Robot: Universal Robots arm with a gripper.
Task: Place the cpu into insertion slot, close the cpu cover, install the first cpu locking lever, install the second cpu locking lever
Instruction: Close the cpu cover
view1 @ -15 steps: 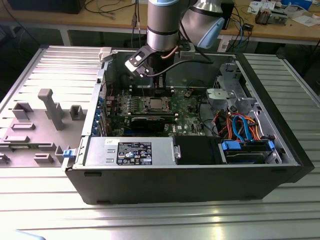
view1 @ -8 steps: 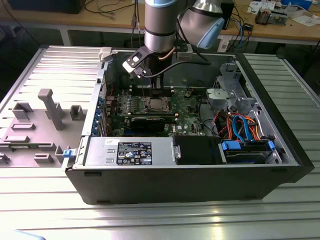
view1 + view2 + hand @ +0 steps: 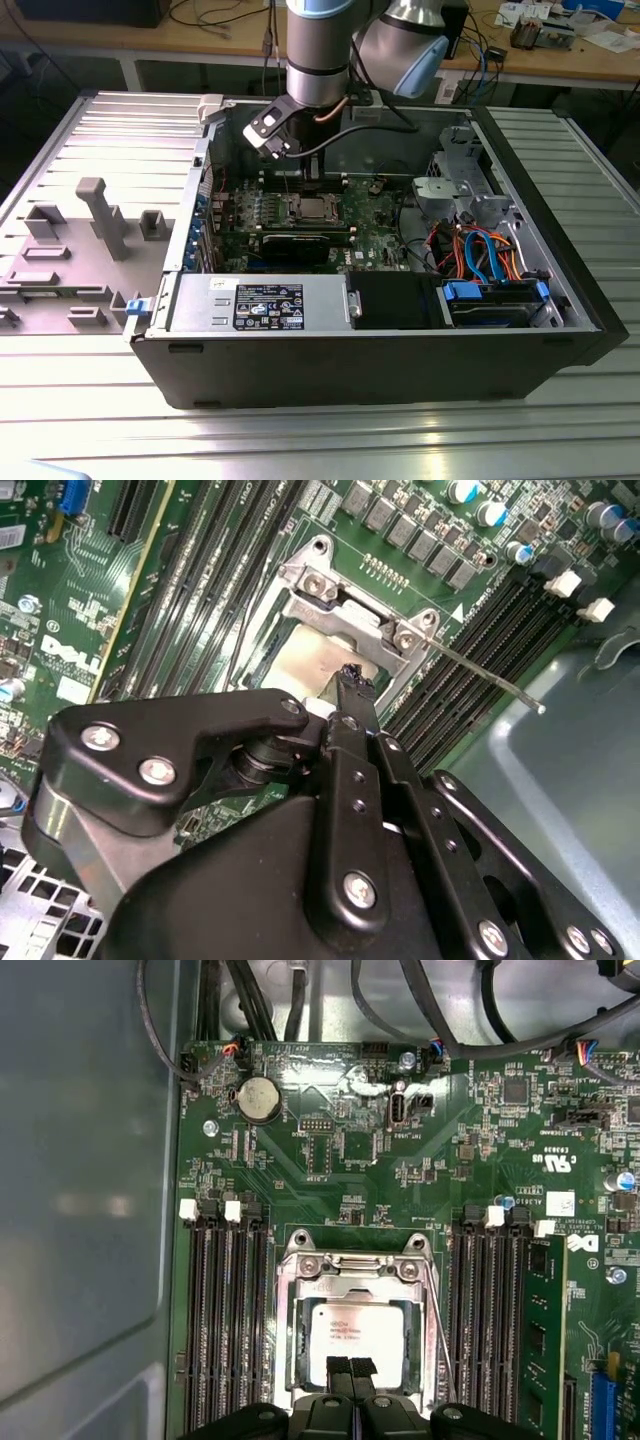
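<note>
The cpu [image 3: 355, 1332], a silver-topped square chip, lies in the insertion slot [image 3: 288, 1345] on the green motherboard. It also shows in the exterior view at the board's middle [image 3: 312, 208]. The cpu cover [image 3: 350, 1282], a silver frame with a square window, lies down around the chip. A thin locking lever [image 3: 438, 1340] runs along one side of the socket, and in the second wrist view its free end [image 3: 500, 680] sticks out over the memory slots. My gripper [image 3: 350, 1370] hangs just above the chip's edge, shut with nothing between its black fingertips [image 3: 356, 680].
Long black memory slots [image 3: 225, 1320] flank the socket on both sides. A black expansion card [image 3: 300, 243] lies in front of it, then the power supply [image 3: 262, 302]. Cables and a drive cage [image 3: 480, 250] fill the case's right. A grey fixture [image 3: 95, 215] stands outside on the exterior view's left.
</note>
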